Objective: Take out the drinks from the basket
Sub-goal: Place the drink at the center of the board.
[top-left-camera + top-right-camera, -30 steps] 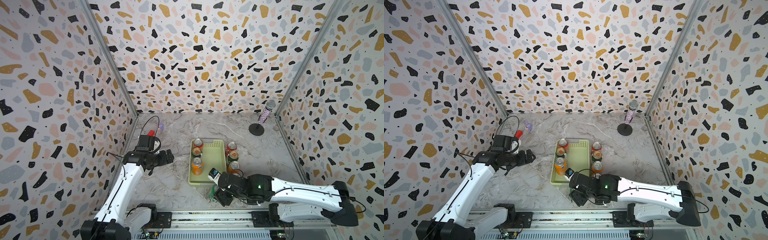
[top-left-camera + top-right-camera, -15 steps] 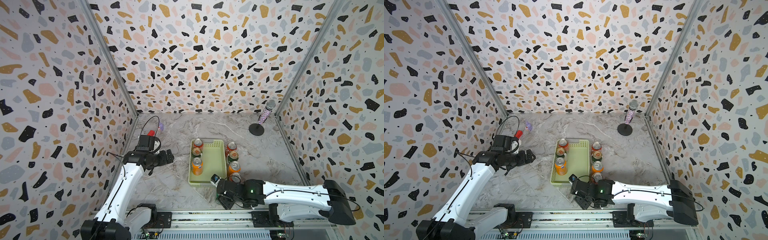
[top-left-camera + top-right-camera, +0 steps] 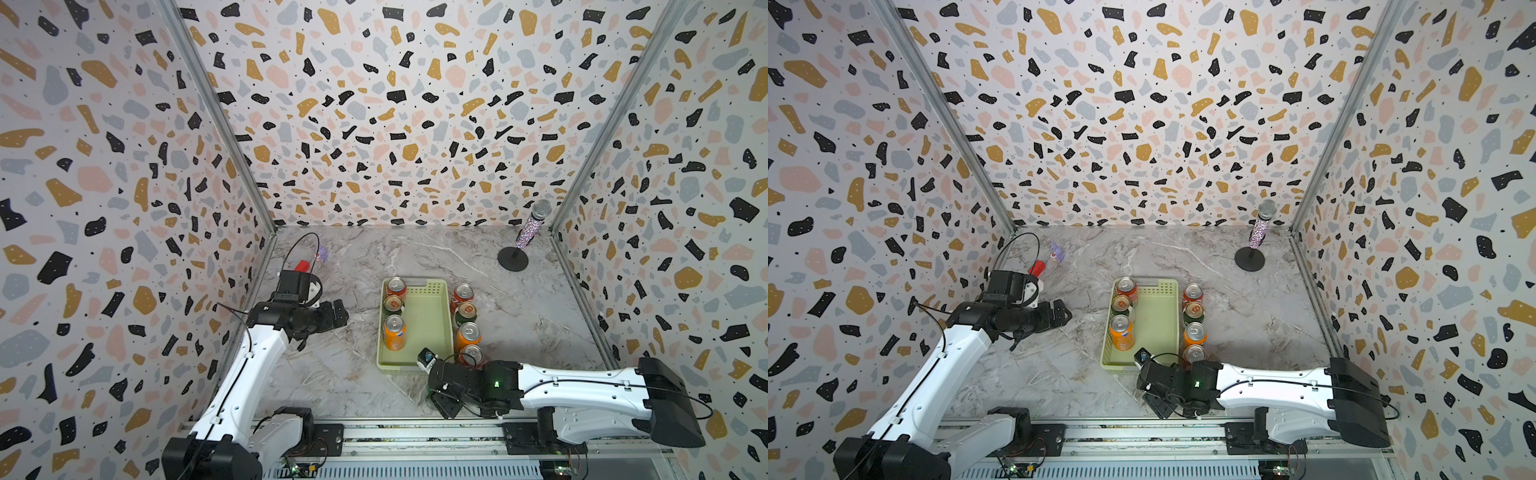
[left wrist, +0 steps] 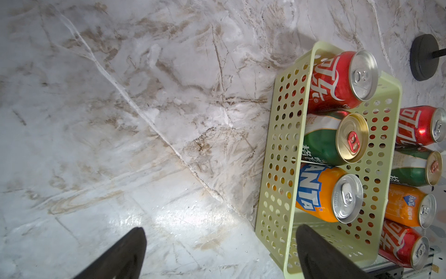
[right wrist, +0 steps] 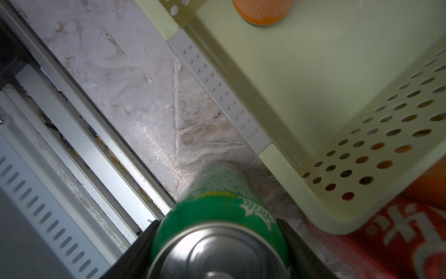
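Jaws of the right gripper (image 5: 217,241) clench a bright green can (image 5: 217,205) just off the near end of the basket (image 3: 428,320). Three cans (image 3: 394,332) stand inside along its left wall, and four cans (image 3: 468,336) line the table (image 3: 357,374) just right of it. The left gripper (image 4: 220,232) hovers spread and empty, left of the basket.

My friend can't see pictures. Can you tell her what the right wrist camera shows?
The right hand grips a green can, seen from above its silver top, over the marble table just outside the basket. An orange can stands in the basket; a red can sits outside it.
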You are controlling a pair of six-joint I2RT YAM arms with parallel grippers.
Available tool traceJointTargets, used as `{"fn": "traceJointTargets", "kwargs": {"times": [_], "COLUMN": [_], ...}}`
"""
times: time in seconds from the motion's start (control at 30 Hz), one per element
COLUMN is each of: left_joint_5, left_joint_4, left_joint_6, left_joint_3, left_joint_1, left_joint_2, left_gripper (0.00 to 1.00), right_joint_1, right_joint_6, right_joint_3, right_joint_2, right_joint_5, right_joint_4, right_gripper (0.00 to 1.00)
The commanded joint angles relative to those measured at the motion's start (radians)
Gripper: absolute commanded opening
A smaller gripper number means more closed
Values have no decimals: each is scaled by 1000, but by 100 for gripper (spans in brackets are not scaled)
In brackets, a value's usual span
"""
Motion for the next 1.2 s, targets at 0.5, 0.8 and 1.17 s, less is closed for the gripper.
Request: {"fn": "traceJointTargets", "kwargs": {"times": [0.5,0.8,1.17], "left_joint_5": [47,63,85], "left_joint_4": [20,25,32], "left_joint_6": [13,14,15], "left_joint_3": [-12,-12,-12], "left_joint_1": [3,3,3], "left_joint_2": [-9,-4,-13], "left_gripper": [100,100,100], "right_joint_1": [5,-70,-344], "right_joint_6": [4,-42,-13], "right_joint_3": [180,288,353], "right_joint_2": [-46,-74,77], "right_joint_5": [152,178,-68], "right_joint_4": [-128,-90,0], "right_gripper": [90,95,93]}}
